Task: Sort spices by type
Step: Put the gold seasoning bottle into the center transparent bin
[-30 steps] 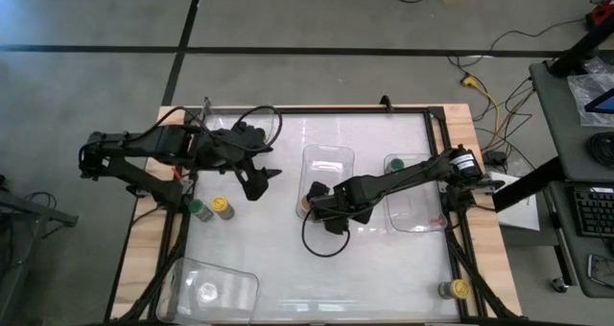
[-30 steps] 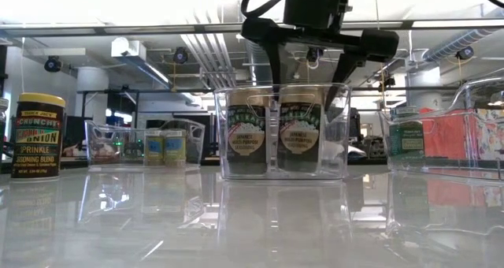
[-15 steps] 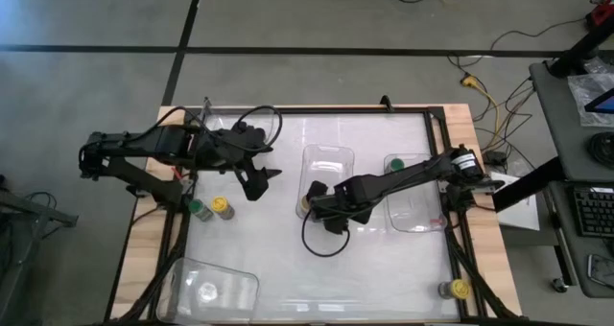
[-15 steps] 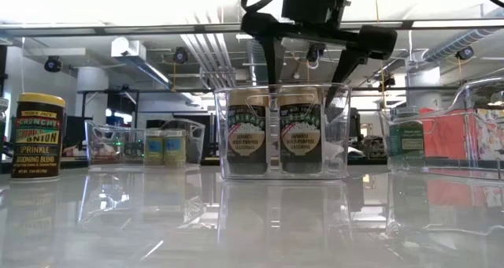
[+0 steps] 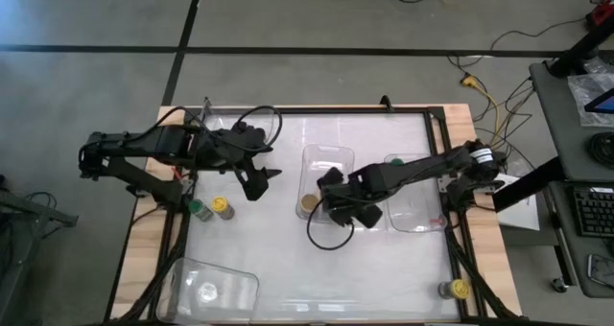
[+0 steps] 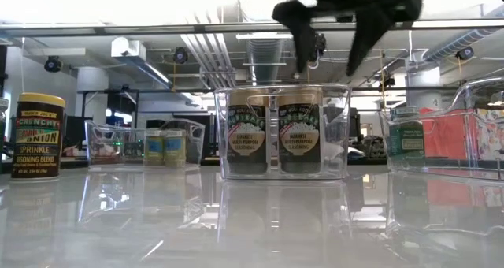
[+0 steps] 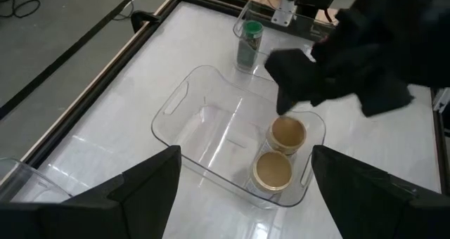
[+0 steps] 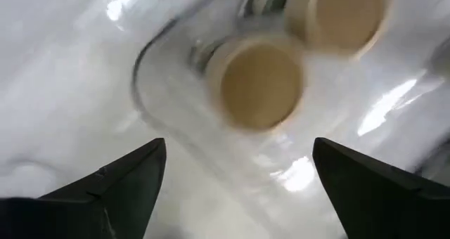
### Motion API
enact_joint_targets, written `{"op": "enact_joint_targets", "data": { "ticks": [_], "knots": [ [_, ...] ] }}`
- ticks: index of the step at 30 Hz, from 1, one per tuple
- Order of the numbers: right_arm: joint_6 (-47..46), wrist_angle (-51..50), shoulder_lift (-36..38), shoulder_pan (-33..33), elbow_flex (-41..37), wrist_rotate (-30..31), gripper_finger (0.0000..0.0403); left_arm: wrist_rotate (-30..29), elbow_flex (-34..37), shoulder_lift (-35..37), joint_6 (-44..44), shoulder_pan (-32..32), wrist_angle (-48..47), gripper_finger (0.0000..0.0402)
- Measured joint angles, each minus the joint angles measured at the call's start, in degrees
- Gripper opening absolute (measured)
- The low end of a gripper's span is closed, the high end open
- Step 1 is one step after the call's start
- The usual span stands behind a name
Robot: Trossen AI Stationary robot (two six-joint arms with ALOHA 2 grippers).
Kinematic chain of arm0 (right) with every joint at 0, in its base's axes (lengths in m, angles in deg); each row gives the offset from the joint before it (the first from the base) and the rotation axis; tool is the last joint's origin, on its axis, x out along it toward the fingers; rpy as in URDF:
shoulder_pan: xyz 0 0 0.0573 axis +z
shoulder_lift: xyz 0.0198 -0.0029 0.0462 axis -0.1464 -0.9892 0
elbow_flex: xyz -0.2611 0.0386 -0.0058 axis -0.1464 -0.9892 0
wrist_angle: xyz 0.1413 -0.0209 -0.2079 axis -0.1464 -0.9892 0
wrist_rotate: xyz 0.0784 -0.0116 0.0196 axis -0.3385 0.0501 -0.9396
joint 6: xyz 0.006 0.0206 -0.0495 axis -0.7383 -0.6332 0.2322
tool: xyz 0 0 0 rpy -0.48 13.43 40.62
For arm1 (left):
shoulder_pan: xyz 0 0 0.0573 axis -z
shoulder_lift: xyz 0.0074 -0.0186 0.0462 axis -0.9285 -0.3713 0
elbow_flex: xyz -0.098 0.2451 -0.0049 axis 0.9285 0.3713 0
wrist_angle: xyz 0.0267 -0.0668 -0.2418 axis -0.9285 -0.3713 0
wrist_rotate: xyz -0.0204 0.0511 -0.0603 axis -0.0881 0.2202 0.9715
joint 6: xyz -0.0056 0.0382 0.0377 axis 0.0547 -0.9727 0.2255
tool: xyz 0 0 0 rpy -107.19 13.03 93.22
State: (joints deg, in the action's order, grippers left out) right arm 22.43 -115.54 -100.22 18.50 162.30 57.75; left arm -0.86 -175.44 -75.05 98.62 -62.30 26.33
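Two tan-lidded spice jars (image 7: 272, 170) (image 7: 287, 133) stand upright side by side in the near end of the clear middle bin (image 5: 326, 163). My right gripper (image 6: 331, 51) hangs open just above them, touching nothing; its wrist view looks down on both lids (image 8: 261, 84). My left gripper (image 5: 257, 184) waits open over the table's left part. A green-lidded jar (image 5: 199, 209) and a yellow-lidded jar (image 5: 222, 206) stand on the table near it. Another green-lidded jar (image 7: 247, 42) stands in the right bin (image 5: 414, 211).
A third clear bin (image 5: 216, 288) with nothing in it lies at the near left corner. One more jar stands at the near right corner. A black frame (image 5: 317, 111) edges the tabletop. A large spice tin (image 6: 37, 135) shows at the low view's left.
My right gripper's fingers stood down in the middle bin on either side of one tan-lidded jar. They have risen clear above the bin's rim, shifted a little toward the table's right edge, and rolled about their own axis. Both jars stay upright in the bin.
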Motion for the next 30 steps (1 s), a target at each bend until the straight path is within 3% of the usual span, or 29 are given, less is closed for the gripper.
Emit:
{"op": "enact_joint_targets", "data": {
  "ticks": [11, 20, 30],
  "knots": [
    [-20.6, 1.8, 0.4, -4.8, -5.5, -7.7, 0.0290, 0.0, 0.0, 0.0, -0.8, 0.0, 0.1, 0.0304],
    [-20.8, 2.4, 0.6, -5.5, -5.5, -8.0, 0.0208, 0.0, 0.0, 0.0, -0.5, 0.0, 0.1, 0.0304],
    [-20.8, 6.0, 0.1, -5.9, -8.4, -8.0, 0.0147, 0.0, 0.0, 0.0, -0.4, 0.0, 0.1, 0.0304]
  ]
}}
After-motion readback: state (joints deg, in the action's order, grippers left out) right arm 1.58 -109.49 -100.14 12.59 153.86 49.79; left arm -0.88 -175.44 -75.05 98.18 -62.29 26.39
